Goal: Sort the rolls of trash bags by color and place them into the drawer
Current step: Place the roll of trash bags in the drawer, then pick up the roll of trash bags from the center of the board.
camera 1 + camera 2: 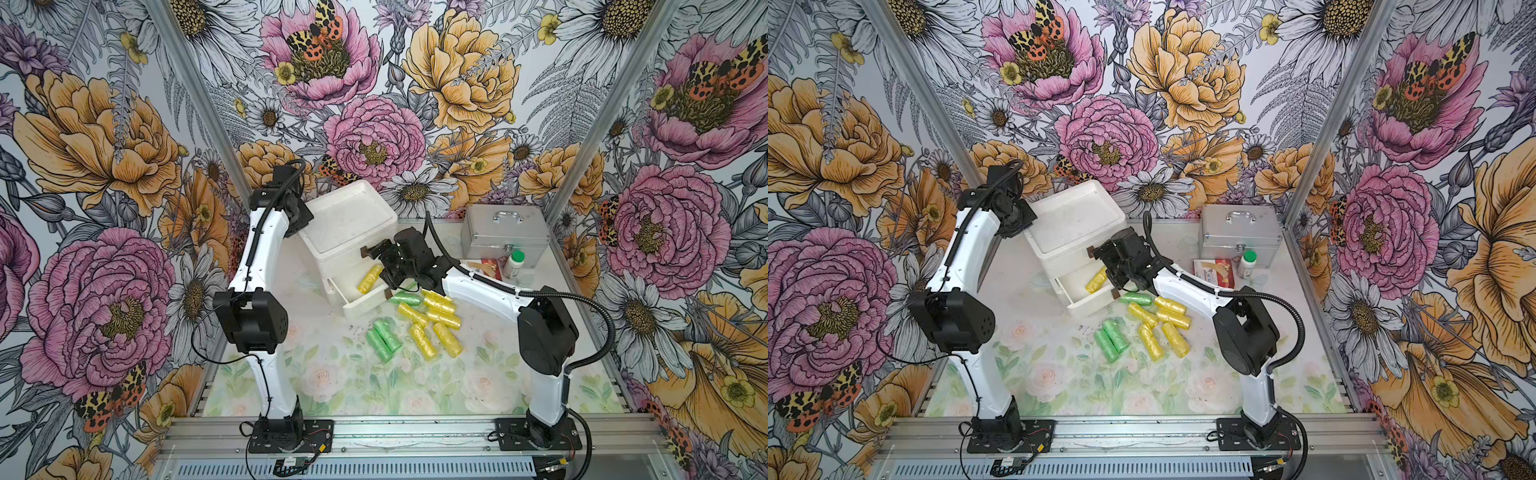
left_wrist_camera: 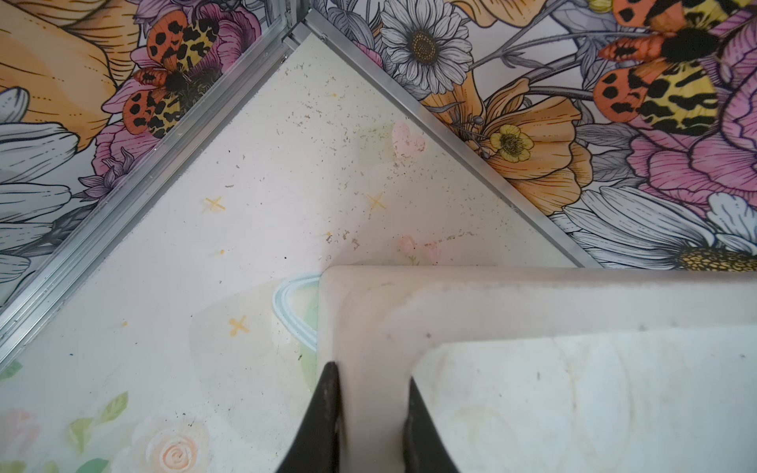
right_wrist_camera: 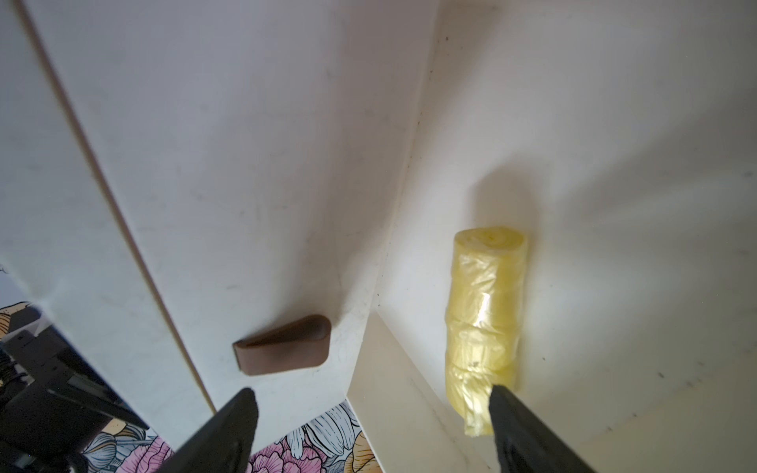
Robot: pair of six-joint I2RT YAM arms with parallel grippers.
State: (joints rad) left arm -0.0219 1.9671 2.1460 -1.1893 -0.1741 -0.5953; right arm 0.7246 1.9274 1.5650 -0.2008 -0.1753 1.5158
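Saw the right jaws spread wide over the open drawer (image 1: 365, 305), pinching nothing. Found one yellow roll (image 3: 485, 311) lying loose on the drawer floor between them, well off one fingertip (image 3: 237, 422), its end just at the other fingertip (image 3: 520, 417) — contact impossible to tell. Noted it lying along the drawer's side wall, near a brown handle (image 3: 286, 344) on the cabinet face.

Saw the left jaws pressed onto the raised rim of the white cabinet (image 2: 372, 323) near a left corner, one finger on either side.

Counted on the worktop (image 1: 332, 374), right of the drawer and nearer: five yellow rolls (image 1: 445, 318) in a loose heap, two green rolls (image 1: 405, 298) just beside the drawer front, and a tight green cluster (image 1: 383, 340) — two for certain, perhaps three. Counted a single roll inside the drawer.

Farther right, toward the back: one metal case (image 1: 505, 237), one green-capped bottle (image 1: 514, 266), one flat red-and-white packet (image 1: 484, 266).
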